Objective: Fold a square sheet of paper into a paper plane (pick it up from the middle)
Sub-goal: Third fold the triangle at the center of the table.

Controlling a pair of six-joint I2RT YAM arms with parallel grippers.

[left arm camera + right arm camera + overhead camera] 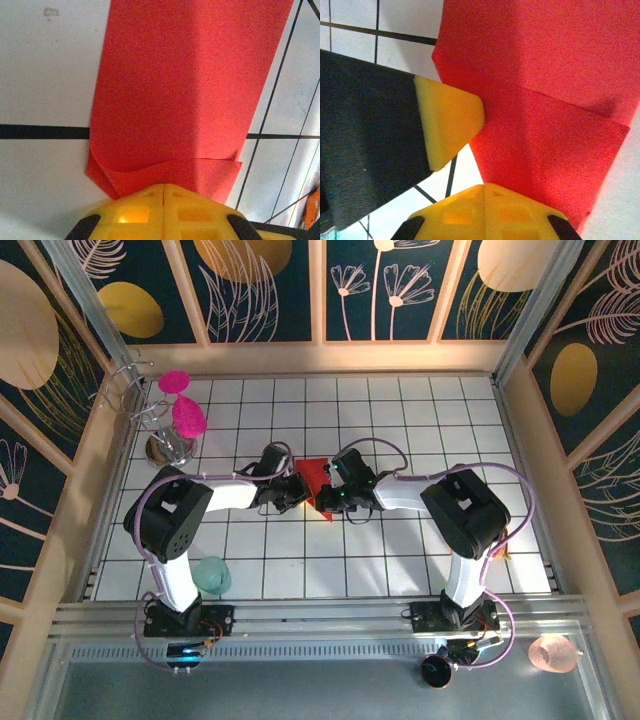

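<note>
Claws meet mid-tabletop (pixel 400 540): left claw (pixel 164 189) and right claw (pixel 485 190), both pressed together, each pinch a near edge of the folded red paper (pixel 312 478) lying between them. Its long axis seems to run away toward the far wall, with neither arm nearer.

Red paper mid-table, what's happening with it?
Both arms meet at the middle of the tiled table. The left end effector and the right end effector are each shut on an edge of the red paper, from opposite sides. The sheet is partly folded, with layered flaps, not a finished plane yet.
</note>
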